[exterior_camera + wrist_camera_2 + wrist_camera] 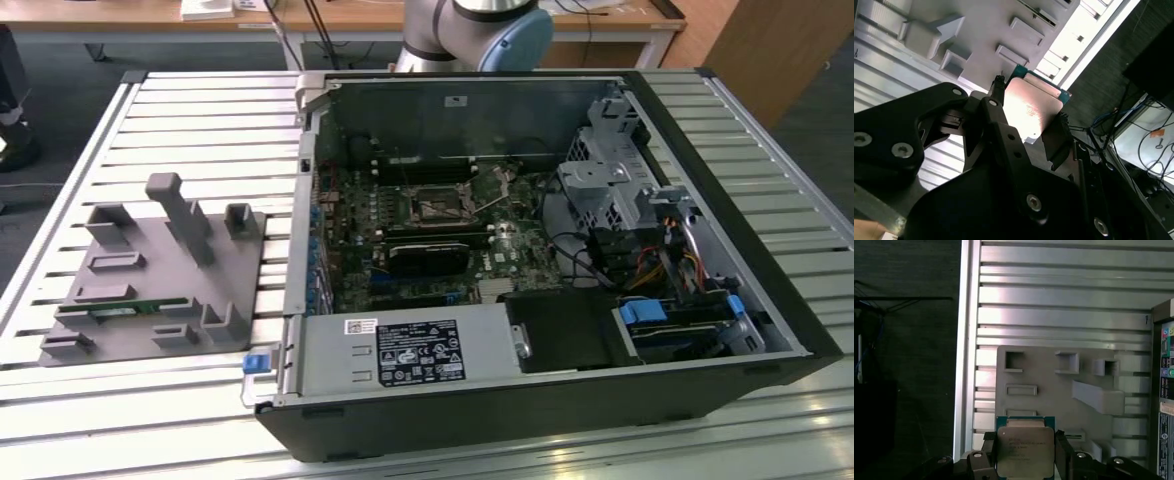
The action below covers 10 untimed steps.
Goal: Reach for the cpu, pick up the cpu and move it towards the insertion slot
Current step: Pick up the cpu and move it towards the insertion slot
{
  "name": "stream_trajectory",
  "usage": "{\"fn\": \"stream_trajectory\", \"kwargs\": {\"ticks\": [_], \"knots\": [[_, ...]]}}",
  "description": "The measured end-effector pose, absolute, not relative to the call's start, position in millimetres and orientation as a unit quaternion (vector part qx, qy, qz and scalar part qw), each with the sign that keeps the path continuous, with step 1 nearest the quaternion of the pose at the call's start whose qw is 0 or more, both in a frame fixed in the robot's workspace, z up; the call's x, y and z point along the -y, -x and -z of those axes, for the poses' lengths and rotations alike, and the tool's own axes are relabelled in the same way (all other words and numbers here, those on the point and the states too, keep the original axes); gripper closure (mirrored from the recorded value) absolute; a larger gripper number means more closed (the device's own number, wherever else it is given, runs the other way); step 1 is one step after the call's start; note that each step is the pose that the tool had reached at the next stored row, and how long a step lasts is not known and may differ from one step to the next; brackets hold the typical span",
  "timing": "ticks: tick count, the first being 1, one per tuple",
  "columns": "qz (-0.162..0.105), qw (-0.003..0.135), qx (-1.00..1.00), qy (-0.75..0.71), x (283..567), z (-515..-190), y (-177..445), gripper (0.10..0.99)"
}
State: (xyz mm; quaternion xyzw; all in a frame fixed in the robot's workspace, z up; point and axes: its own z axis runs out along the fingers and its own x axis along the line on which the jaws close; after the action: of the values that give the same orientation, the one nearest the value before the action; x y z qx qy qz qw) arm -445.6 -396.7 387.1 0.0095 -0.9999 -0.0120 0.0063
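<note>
While the cpu (1025,452) is clamped by two opposite edges between the fingers of the gripper (1025,462), which stands wide on it in both wrist views, its flat silver top faces the first wrist camera and it hangs over the grey fixture block (1054,385), apparently clear of it. The insertion slot (438,207) lies on the board inside the open computer case (534,420), to the exterior view's right of that fixture and well apart from it; being square, the chip has no long axis. Count: one cpu, one insertion slot, one gripper, one fixture block.
</note>
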Motion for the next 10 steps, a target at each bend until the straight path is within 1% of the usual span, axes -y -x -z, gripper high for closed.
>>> {"fn": "stream_trajectory", "kwargs": {"ticks": [10], "knots": [[0.012,0.006,1.000,-0.009,396.5,-415.5,445.7,0.541]]}}
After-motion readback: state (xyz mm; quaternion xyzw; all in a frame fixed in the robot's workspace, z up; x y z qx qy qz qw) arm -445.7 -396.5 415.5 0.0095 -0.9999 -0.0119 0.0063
